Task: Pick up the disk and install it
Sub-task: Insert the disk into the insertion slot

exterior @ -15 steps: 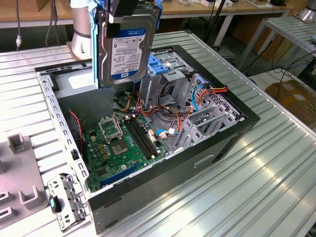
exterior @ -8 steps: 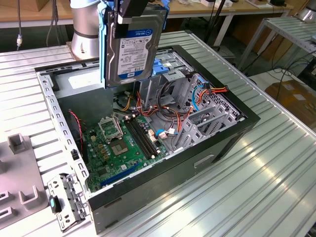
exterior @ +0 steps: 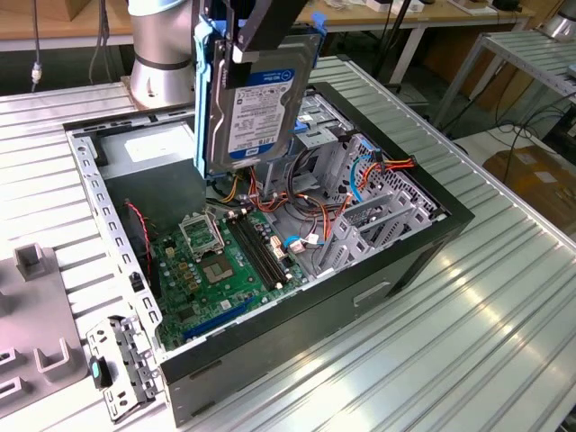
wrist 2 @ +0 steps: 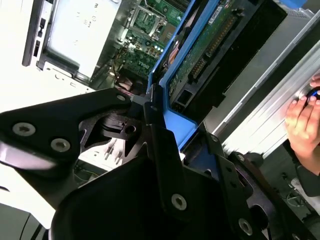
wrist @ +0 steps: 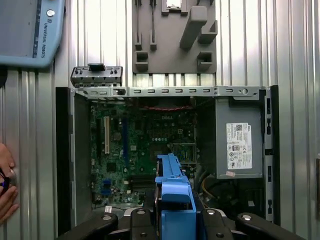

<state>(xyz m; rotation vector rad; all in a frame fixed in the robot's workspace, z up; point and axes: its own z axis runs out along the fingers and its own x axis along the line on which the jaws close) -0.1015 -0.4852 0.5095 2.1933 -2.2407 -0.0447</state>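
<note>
- Ribbed aluminium table [exterior: 468,342]. An open computer case [exterior: 409,261] lies on it, with the motherboard [exterior: 225,261] exposed and a grey power supply [wrist: 239,145] at one end.
- Grey fixture plate [exterior: 36,315] on the table at the exterior view's left of the case. Workbenches [exterior: 405,22] stand behind.
- A person's hand [wrist 2: 302,120] rests at the table edge.
- Gripper [exterior: 256,40] is pinched on the disk [exterior: 256,103], seemingly across its thickness. The contact is partly hidden.
- The disk hangs upright in the air above the open case, with its label facing the exterior view.
</note>
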